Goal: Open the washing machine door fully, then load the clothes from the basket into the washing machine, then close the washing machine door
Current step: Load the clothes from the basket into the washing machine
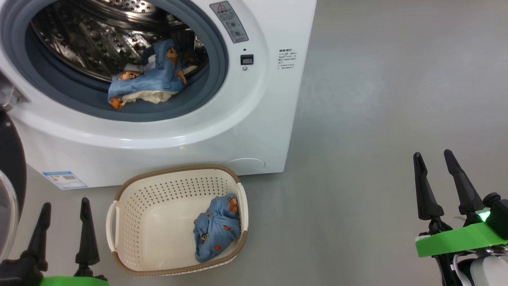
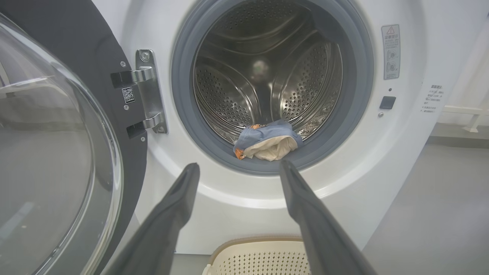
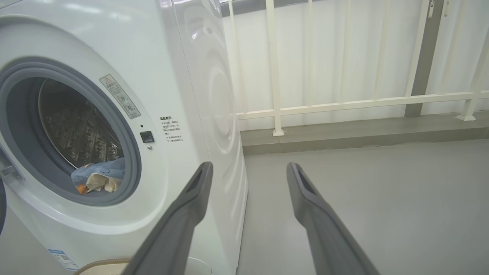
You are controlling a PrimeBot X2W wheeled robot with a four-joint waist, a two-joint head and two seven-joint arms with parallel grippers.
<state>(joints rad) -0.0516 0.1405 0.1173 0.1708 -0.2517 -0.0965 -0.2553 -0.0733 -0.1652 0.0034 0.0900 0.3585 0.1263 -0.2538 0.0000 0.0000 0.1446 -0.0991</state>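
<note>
Washer (image 1: pixel 254 131): white front-loader on grey floor (image 1: pixel 377 119), mouth open; steel drum (image 2: pixel 267 76), grey gasket (image 2: pixel 183 95).
Door (image 2: pixel 57 160): swung wide on robot's left, black rim, clear bowl, hung on steel hinge (image 2: pixel 149 91).
Basket (image 1: pixel 131 222): on floor, close against washer front, below the mouth.
Clothes (image 1: pixel 147 81): blue bear-print plus cream piece, at drum's front lip, partly on gasket.
Blue piece (image 1: pixel 217 230): bear-print bundle in basket, against its right wall.
Left gripper (image 1: pixel 65 202): fingers spread, holding nothing, near basket's left handle, not touching.
Right gripper (image 1: pixel 432 153): fingers spread, nothing between, well right of basket over bare floor.
Warning sticker (image 1: pixel 229 22): grey, red triangle with "!", right of mouth; print unreadable.
Text block (image 1: pixel 286 59): few printed lines on front, too small to read.
Blue-white label (image 1: pixel 64 180): low on front, left; unreadable.
QR sticker (image 2: pixel 128 94): on door rim by hinge.
</note>
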